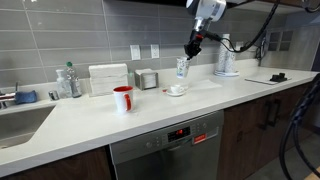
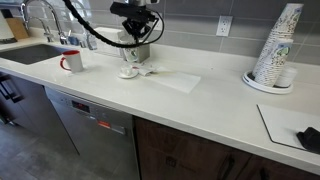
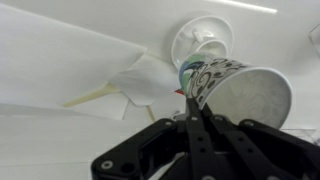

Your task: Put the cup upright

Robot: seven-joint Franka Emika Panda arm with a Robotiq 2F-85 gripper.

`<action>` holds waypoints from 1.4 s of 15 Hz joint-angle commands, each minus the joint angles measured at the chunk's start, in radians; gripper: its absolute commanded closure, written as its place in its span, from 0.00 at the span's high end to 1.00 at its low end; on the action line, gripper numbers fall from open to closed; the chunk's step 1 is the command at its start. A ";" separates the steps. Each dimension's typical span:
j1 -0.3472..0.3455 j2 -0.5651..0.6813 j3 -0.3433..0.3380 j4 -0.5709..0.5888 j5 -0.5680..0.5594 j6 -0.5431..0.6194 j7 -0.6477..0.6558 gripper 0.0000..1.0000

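The cup (image 1: 182, 68) is small and pale, with a dark patterned band near its rim. My gripper (image 1: 190, 48) is shut on its rim and holds it in the air above the counter, just over a flat white saucer-like dish (image 1: 177, 90). In the wrist view the cup (image 3: 245, 92) hangs from the closed fingertips (image 3: 190, 100), with the dish (image 3: 200, 40) beyond it. In an exterior view the gripper (image 2: 140, 42) and the cup (image 2: 139, 55) sit above the dish (image 2: 128, 72). The cup touches nothing else.
A white cup with a red inside and handle stands on the white counter towards the sink (image 2: 35, 52). White paper (image 3: 140, 80) lies beside the dish. A stack of paper cups (image 2: 275, 50) and a black item (image 2: 305, 138) stand further along.
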 commanded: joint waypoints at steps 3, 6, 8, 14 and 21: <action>0.111 -0.044 0.022 -0.038 -0.007 -0.020 -0.064 0.01; 0.177 -0.001 0.031 0.003 -0.038 -0.032 -0.029 0.01; 0.219 0.031 0.027 0.020 -0.080 -0.015 0.001 0.01; 0.275 0.157 0.022 0.121 -0.192 -0.037 0.069 0.01; 0.278 0.253 0.028 0.219 -0.225 -0.073 0.059 0.21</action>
